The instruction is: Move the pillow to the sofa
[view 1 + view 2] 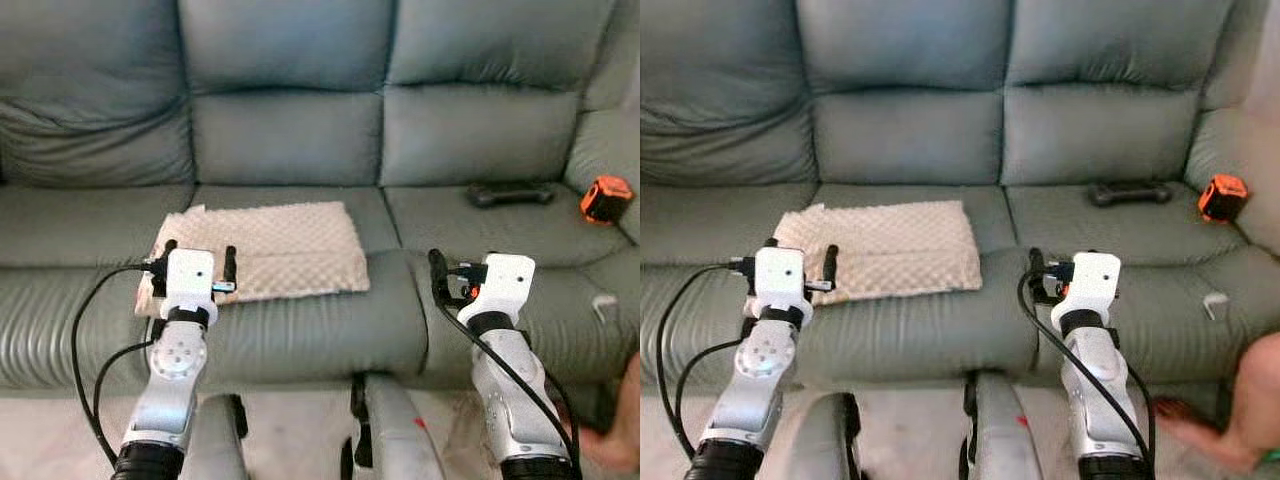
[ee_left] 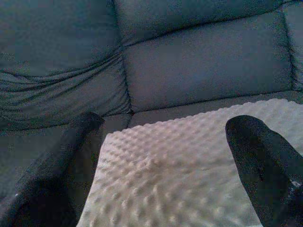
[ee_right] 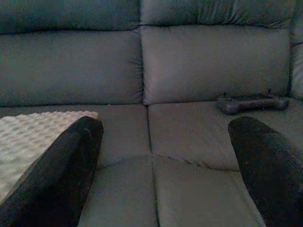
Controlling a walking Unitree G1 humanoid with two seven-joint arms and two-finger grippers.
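Left gripper (image 1: 198, 262) spread over pillow (image 1: 275, 245); controller (image 1: 511, 193) well apart.

On the seat cushion off to my right lies a black game controller (image 1: 511, 193), flat, close to the foot of the backrest; I catch it again along my right wrist's line of sight, same spot. Further right, near the armrest, sits an orange-and-black tape measure (image 1: 606, 198), apart from the controller. Lower down on that right cushion, toward its front edge, there's a small pale object (image 1: 603, 305) I can't identify. Down at the bottom right corner, a person's bare foot rests on the light floor (image 1: 910, 420), with the leg rising beside it.
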